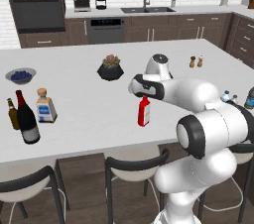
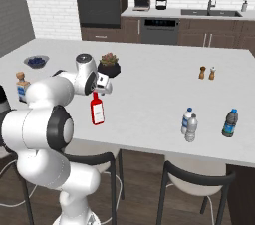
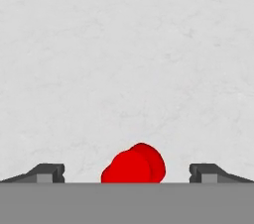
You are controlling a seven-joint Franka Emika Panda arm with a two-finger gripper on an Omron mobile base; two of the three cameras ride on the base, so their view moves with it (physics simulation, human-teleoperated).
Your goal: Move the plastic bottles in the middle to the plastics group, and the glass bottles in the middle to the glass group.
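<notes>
The wine bottle (image 1: 27,119) already stood with the glass group on the counter (image 1: 89,104); the red bottle (image 1: 144,111) remained mid-counter, the fingers (image 3: 49,172) spread apart above it, not yet gripping

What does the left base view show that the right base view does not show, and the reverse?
Left base view alone: the wine bottle in full and the brown beer bottle, standing beside the square bottle. Right base view alone: the two clear water bottles in full, with the dark blue-green bottle to their right. Both share the red bottle, upright under the gripper, the potted plant, the blue bowl and the shakers.
</notes>
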